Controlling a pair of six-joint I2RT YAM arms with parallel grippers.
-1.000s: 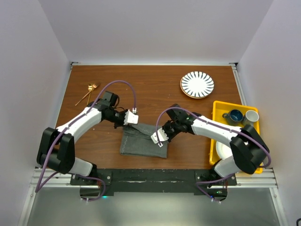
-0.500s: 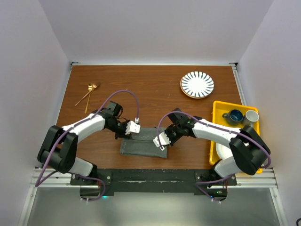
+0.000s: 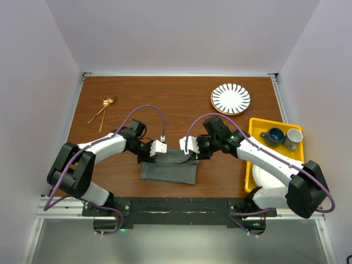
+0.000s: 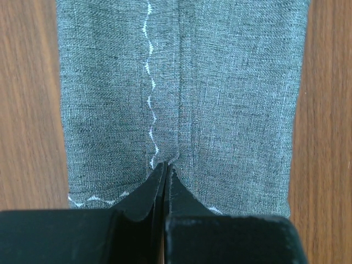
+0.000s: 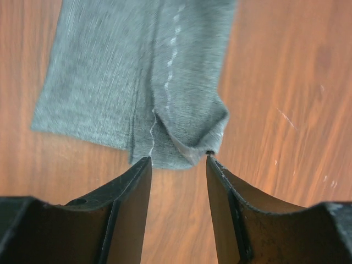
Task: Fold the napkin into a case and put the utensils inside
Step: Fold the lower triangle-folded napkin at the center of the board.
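Grey napkin [image 3: 168, 171], folded strip on bench [image 3: 181, 99] — L hand [image 4: 165, 171] clamped on its edge, R hand [image 5: 177, 159] fingers apart at opp. end, utensils [image 3: 103, 110] far left.

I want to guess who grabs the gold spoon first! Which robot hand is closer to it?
Left. The left gripper pinches the napkin at its left end, and the spoon lies farther back on that side. The right gripper is at the napkin's right end, farther away.
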